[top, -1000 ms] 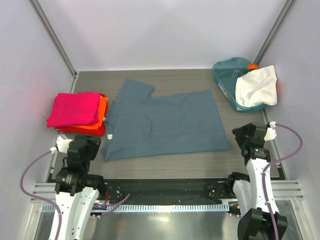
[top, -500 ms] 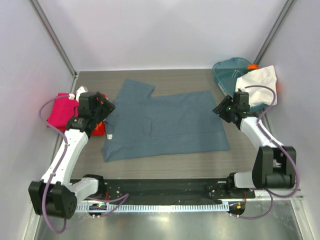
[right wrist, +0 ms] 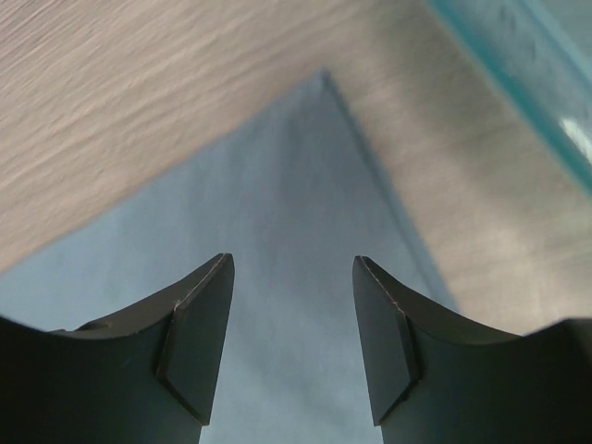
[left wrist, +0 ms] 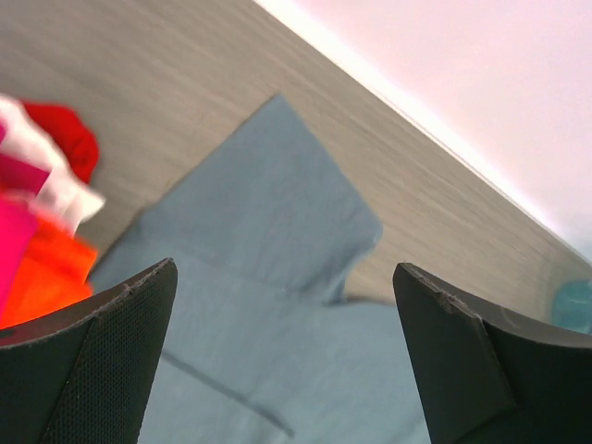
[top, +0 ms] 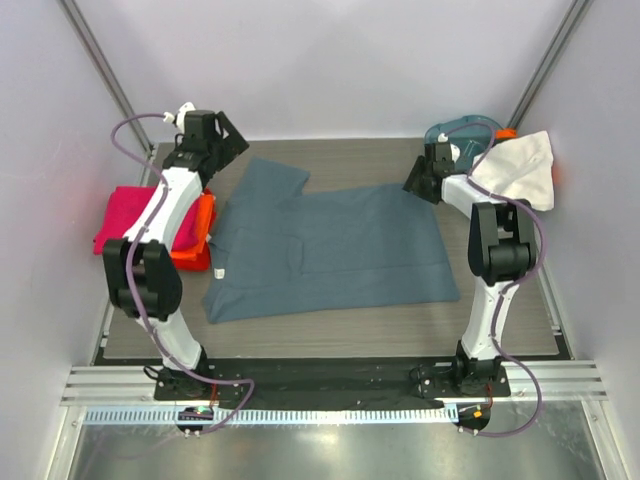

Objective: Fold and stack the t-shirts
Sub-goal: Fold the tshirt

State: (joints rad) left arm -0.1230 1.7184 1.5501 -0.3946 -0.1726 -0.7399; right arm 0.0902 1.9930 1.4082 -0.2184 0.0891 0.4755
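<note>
Top external: left gripper (top: 236, 143) gapes wide, right gripper (top: 416, 186) part open, both empty by far corners of blue-grey t-shirt (top: 340, 250).

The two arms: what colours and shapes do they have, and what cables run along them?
Both the left arm and right arm have white links with black joints. A thin purple cable loops beside each. The left claw and right claw have black wedge-shaped fingers.

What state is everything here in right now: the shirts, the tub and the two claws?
Blue-grey t-shirt: lying flat, near side folded in.
Pink t-shirt: folded, top of the stack.
Orange-red t-shirt: folded, under the pink one.
Teal tub: upright, partly covered.
White t-shirt: unfolded, draped over the tub's edge.
Left claw: open, empty.
Right claw: open, empty.
</note>
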